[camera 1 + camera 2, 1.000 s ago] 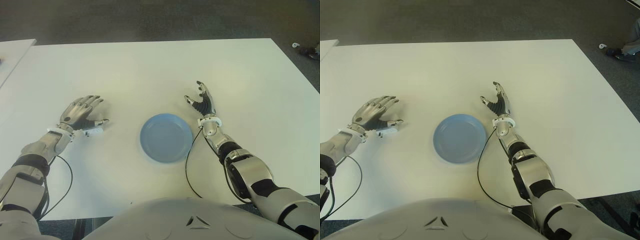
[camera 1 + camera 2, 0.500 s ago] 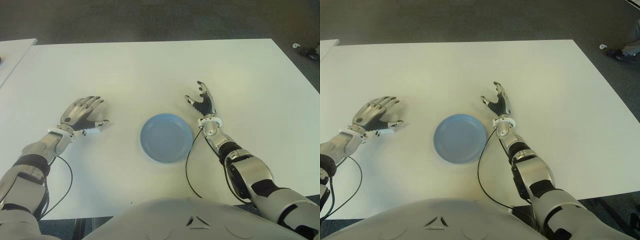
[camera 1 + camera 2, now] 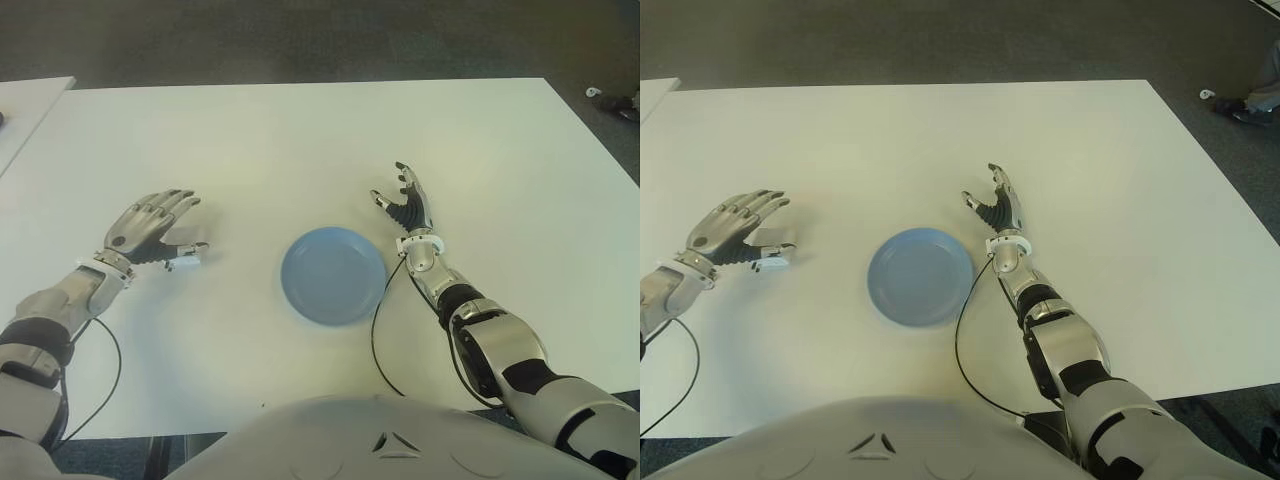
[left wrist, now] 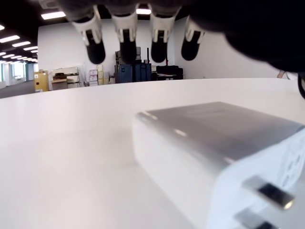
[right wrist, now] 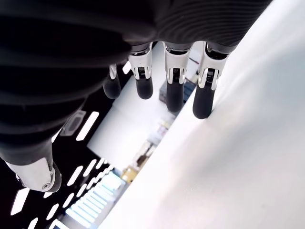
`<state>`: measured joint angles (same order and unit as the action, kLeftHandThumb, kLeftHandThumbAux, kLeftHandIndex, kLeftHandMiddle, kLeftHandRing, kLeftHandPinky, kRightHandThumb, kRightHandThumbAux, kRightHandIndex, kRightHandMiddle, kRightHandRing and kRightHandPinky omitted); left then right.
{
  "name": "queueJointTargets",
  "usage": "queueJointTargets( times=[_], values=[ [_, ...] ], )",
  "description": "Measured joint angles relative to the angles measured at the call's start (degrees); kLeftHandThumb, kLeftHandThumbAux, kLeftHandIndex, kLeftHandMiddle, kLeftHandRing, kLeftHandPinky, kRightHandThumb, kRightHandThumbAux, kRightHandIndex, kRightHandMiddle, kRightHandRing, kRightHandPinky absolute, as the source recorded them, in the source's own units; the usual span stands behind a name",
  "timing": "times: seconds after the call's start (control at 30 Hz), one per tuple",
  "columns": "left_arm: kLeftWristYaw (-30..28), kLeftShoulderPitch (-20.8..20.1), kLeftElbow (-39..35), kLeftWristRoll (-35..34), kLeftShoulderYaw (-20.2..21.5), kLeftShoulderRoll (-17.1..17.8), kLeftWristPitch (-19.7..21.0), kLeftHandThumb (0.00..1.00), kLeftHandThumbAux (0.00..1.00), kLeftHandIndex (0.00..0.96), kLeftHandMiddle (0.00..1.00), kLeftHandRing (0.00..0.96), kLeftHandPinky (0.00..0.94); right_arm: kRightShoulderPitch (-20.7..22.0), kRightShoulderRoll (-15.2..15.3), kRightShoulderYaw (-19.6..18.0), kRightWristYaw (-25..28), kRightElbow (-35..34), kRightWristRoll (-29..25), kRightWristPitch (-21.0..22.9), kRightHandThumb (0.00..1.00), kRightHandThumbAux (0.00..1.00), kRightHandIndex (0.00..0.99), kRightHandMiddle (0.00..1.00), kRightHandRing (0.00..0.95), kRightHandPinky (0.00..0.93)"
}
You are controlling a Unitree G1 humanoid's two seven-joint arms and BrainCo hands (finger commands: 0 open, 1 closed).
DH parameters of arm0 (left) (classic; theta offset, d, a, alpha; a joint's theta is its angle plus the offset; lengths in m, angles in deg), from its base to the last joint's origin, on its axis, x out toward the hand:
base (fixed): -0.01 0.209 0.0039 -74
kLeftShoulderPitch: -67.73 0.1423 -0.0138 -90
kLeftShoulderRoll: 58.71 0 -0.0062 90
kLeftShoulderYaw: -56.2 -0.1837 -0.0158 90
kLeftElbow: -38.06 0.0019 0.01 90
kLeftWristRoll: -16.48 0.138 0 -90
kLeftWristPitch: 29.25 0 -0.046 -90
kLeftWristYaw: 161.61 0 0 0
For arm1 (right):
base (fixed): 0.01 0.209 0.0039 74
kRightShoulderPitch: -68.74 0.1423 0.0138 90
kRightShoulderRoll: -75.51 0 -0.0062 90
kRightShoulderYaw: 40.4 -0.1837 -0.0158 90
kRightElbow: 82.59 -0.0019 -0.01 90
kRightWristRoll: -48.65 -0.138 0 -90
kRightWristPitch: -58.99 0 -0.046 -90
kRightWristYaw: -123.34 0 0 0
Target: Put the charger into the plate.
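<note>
A wide white table (image 3: 300, 130) fills the scene, and nothing on it is close to its far edge or its corners. The blue plate (image 3: 333, 275) is the largest thing on it, sitting about midway between the table's left and right edges and toward the near edge, with nothing inside it. To the right of the plate, just off its rim, the right hand (image 3: 406, 206) shows with its fingers (image 5: 173, 86) straight and spread, gripping nothing; it is idle. Toward the left edge of the table, well apart from the plate, the left hand (image 3: 148, 228) hovers low with its fingers (image 4: 127, 36) extended and loose above the small white charger (image 4: 214, 152), which lies flat on the table surface just under and beside the thumb side of the palm. The left wrist view shows the charger resting on the table with its two metal prongs pointing toward the camera, and the fingertips hang clear above it rather than wrapping it, so the hand is released and holds nothing. As far as can be judged, the task has barely begun: the charger is not yet grasped, and what remains is to close the left hand on it, lift it, carry it rightward across the bare stretch of table, and set it down inside the plate.
</note>
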<state>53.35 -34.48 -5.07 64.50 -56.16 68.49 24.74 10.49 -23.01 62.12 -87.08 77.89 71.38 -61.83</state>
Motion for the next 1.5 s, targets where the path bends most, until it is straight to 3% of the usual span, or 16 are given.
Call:
queueJointTargets(
  times=[0.3, 0.8, 1.33, 1.5],
  values=[
    [-4.4, 4.6, -7.4, -3.5, 3.6, 3.2, -2.1, 0.302, 0.137, 0.0, 0.0, 0.0, 0.0, 0.0, 0.0, -0.1, 0.4, 0.0, 0.0, -0.2, 0.11, 0.544, 0.0, 0.0, 0.125, 0.246],
    [-12.3, 10.7, -17.3, -7.6, 10.3, 5.0, -0.2, 0.299, 0.134, 0.0, 0.0, 0.0, 0.0, 0.0, 0.0, 0.0, 0.7, 0.1, 0.0, -0.2, 0.105, 0.537, 0.0, 0.0, 0.125, 0.251],
    [-13.9, 10.8, -17.0, -7.2, 11.4, 5.0, -1.1, 0.308, 0.141, 0.0, 0.0, 0.0, 0.0, 0.0, 0.2, 0.3, 0.2, 0.0, 0.2, -0.2, 0.108, 0.561, 0.0, 0.0, 0.155, 0.281],
    [-11.4, 6.6, -10.7, -3.1, 8.6, 3.8, -1.7, 0.309, 0.141, 0.0, 0.0, 0.0, 0.0, 0.0, 0.4, 0.8, -0.3, 0.1, 0.4, -0.2, 0.114, 0.569, 0.0, 0.0, 0.163, 0.288]
  ],
)
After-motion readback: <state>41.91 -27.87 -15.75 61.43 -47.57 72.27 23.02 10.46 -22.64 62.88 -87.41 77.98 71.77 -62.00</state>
